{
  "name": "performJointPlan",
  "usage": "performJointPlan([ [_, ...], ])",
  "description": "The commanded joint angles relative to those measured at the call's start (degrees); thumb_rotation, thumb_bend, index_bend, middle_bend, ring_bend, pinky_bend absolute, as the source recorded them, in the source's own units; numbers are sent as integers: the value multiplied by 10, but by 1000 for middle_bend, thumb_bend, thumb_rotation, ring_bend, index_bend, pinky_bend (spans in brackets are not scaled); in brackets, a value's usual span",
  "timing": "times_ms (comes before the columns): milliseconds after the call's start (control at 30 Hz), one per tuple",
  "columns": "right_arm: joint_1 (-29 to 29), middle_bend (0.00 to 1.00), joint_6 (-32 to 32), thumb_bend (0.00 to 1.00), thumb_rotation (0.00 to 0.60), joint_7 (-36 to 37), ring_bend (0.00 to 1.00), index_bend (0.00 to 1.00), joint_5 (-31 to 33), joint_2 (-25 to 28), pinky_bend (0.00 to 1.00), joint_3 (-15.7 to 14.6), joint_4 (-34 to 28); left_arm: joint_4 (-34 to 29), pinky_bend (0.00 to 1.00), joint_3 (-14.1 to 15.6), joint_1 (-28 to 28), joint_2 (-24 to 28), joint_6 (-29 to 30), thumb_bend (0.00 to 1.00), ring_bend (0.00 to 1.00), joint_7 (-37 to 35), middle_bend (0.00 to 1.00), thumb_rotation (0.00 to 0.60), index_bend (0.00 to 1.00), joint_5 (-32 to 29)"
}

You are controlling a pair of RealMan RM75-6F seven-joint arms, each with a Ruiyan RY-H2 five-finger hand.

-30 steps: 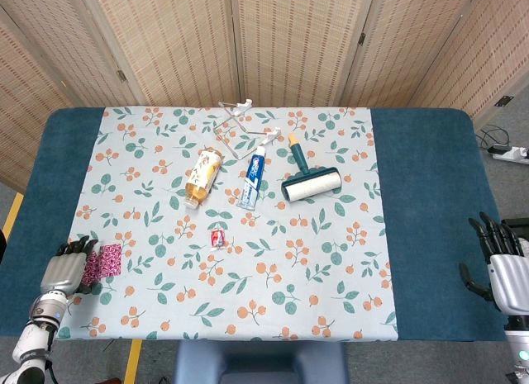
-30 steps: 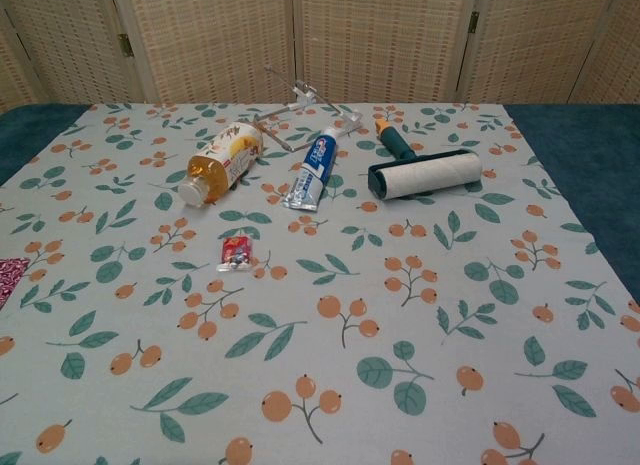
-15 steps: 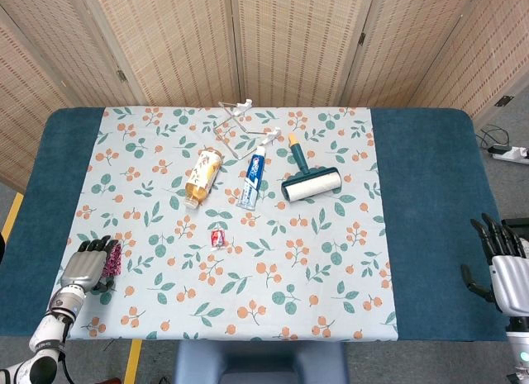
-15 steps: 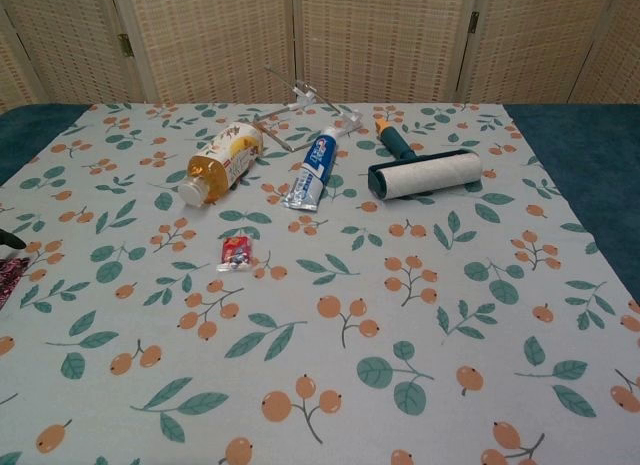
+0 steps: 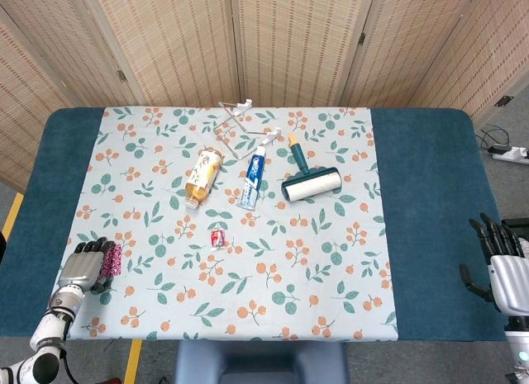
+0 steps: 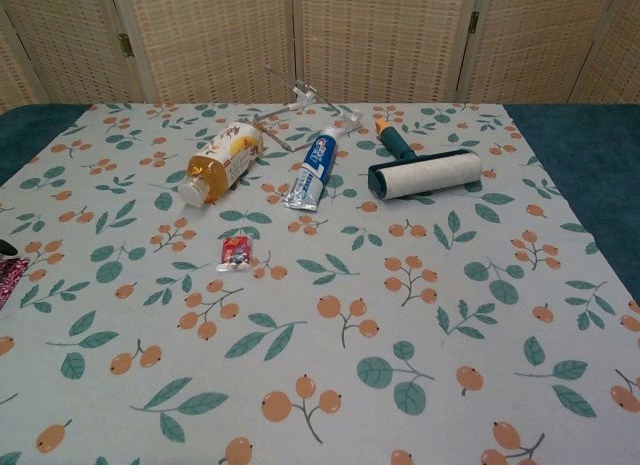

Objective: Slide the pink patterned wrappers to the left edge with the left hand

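The pink patterned wrappers (image 5: 114,258) lie at the floral cloth's (image 5: 273,260) left border on the desk (image 5: 421,194), partly hidden by the left hand (image 5: 83,267), which has its fingers against their left side, apparently to push them; bare blue surface lies open leftward; the right hand (image 5: 506,272) hangs released, fingers apart, well away.

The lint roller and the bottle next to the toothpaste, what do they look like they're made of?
Lint roller: white paper-like sheets, matte, on a dark green handle, probably plastic. Bottle: clear glossy plastic by its look, amber liquid showing through, printed label.
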Motion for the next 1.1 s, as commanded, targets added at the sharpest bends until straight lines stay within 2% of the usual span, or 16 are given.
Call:
performJointPlan([
  [33,0,0,0,457,600,0,0,0,0,0,0,0,0,3,0,0,-1,-3,2,357,0,0,0,600,43,-1],
  [267,0,0,-1,458,600,1,0,0,1,-1,0,0,1,10,0,0,-4,-8,4,357,0,2,0,600,53,-8],
  [733,1,0,-4,458,600,2,0,0,3,-2,0,1,3,20,0,1,-5,-18,19,357,0,4,0,600,193,-2],
  [1100,2,0,-2,457,600,-2,0,0,2,-1,0,2,-1,17,0,1,8,-17,38,358,0,-10,0,600,213,17],
])
